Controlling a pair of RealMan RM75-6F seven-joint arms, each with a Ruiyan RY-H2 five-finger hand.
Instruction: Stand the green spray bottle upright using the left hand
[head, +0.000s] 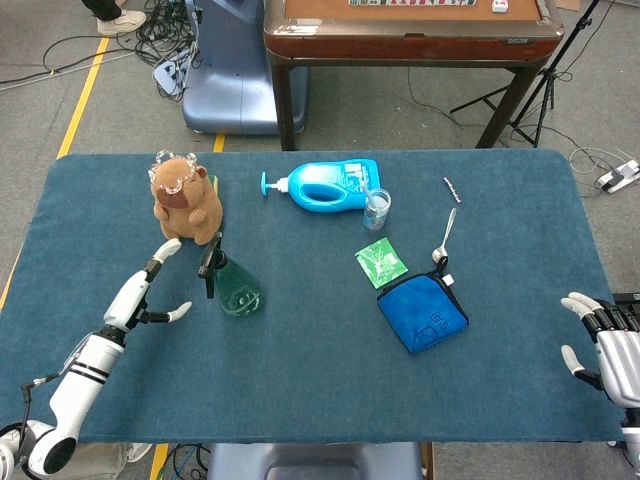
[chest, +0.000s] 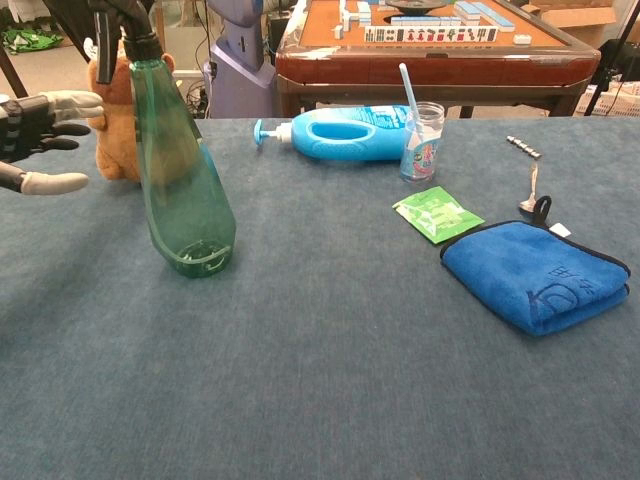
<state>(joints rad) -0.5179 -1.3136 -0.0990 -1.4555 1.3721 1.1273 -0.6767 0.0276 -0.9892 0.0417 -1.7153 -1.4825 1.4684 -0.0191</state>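
The green spray bottle (head: 233, 288) (chest: 180, 180) stands upright on the blue table cloth, its black trigger head on top, with nothing touching it. My left hand (head: 150, 285) (chest: 40, 135) hovers open to the left of the bottle, fingers spread, a clear gap between them and the bottle. My right hand (head: 600, 345) hovers open at the table's right front corner, far from the bottle; the chest view does not show it.
A brown plush toy (head: 185, 200) sits just behind the bottle. Further back lie a blue pump bottle (head: 325, 184) on its side and a small cup (head: 376, 208). To the right are a green packet (head: 381, 263), a folded blue cloth (head: 422, 312) and a spoon (head: 446, 235).
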